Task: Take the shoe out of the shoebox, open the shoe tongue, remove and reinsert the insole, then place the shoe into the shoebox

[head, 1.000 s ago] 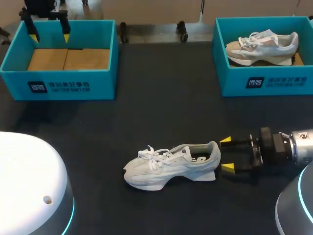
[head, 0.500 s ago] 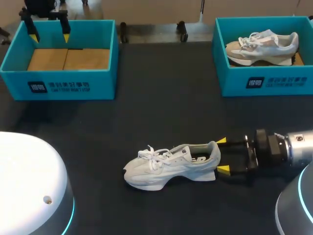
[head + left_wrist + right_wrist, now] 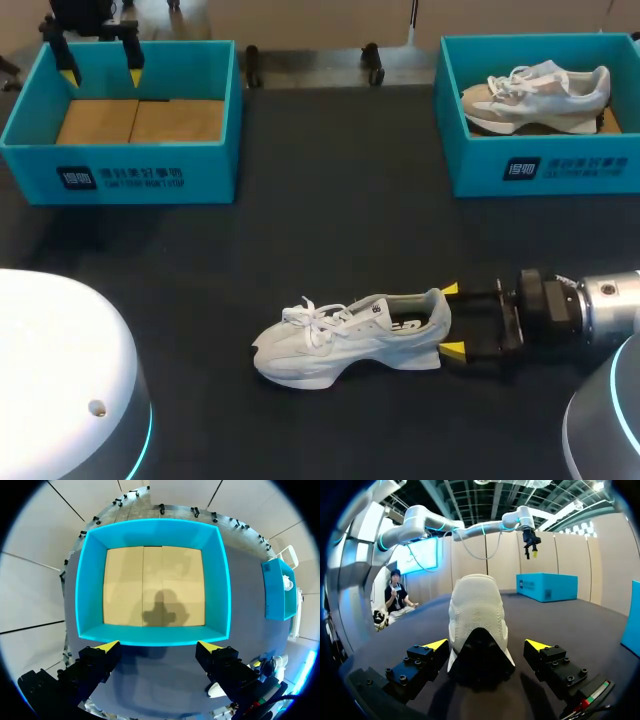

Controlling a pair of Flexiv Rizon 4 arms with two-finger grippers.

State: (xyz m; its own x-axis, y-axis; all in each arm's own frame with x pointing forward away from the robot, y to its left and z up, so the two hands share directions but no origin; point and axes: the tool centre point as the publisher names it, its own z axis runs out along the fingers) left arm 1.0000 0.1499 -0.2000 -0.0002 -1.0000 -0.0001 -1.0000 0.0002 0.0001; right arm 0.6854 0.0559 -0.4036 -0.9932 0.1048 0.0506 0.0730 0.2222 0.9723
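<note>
Flanking the shoe [image 3: 350, 338] at its heel, right fingers [image 3: 453, 350] stand apart; left fingers [image 3: 134, 74] spread over the shoebox [image 3: 120, 175]

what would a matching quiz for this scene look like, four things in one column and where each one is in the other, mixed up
Things:
1. all-white shoe
2. white-and-tan shoe
3. left gripper
4. right gripper

Places:
a. inside the right shoebox
b. open, a shoe's heel between its fingers
c. open, over the empty left shoebox
d. lying on the dark table, near its middle

Pairs: 1-d, 2-a, 3-c, 4-b
</note>
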